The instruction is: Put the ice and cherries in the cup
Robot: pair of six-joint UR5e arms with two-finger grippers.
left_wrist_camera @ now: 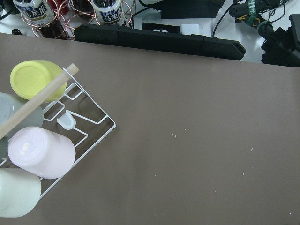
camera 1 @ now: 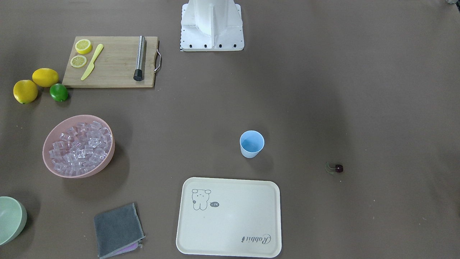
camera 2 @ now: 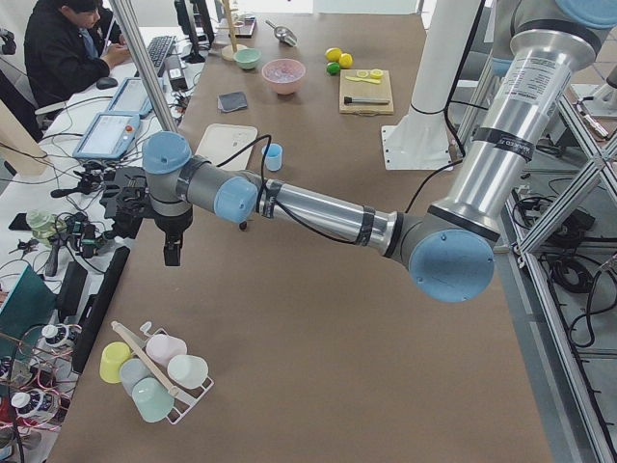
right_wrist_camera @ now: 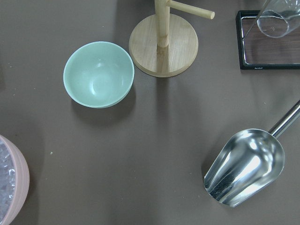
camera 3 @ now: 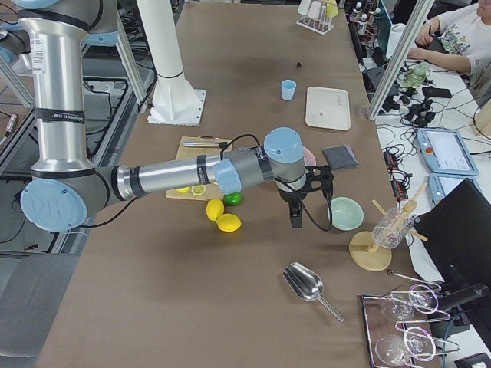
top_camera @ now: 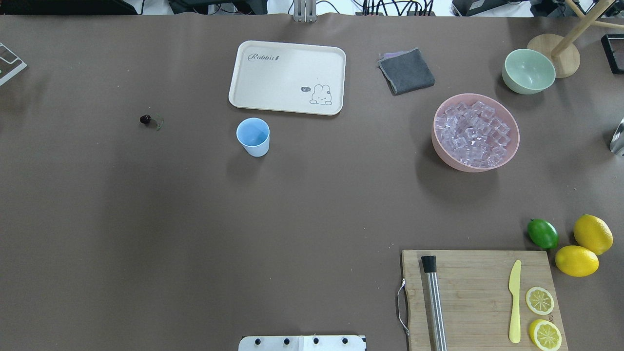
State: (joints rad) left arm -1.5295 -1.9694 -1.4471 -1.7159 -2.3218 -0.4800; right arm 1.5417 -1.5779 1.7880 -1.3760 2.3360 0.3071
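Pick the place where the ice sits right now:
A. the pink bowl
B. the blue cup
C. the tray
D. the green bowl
A: the ice is heaped in the pink bowl, while the cup, tray and green bowl hold none.

left gripper (camera 2: pixel 172 255): shows only in the side view, small and dark; its jaw gap cannot be read.
right gripper (camera 3: pixel 295 220): also only in a side view; open or closed cannot be told.
green bowl (camera 1: pixel 10 219): near the pink bowl (camera 1: pixel 91 173), cut by the front view's left edge.
scoop (top_camera: pixel 618 137): a sliver at the overhead view's right edge.
cutting board (top_camera: pixel 473 292): its end is cropped by the overhead view's bottom edge.
cherry (camera 1: pixel 339 168): stem too faint to trace.
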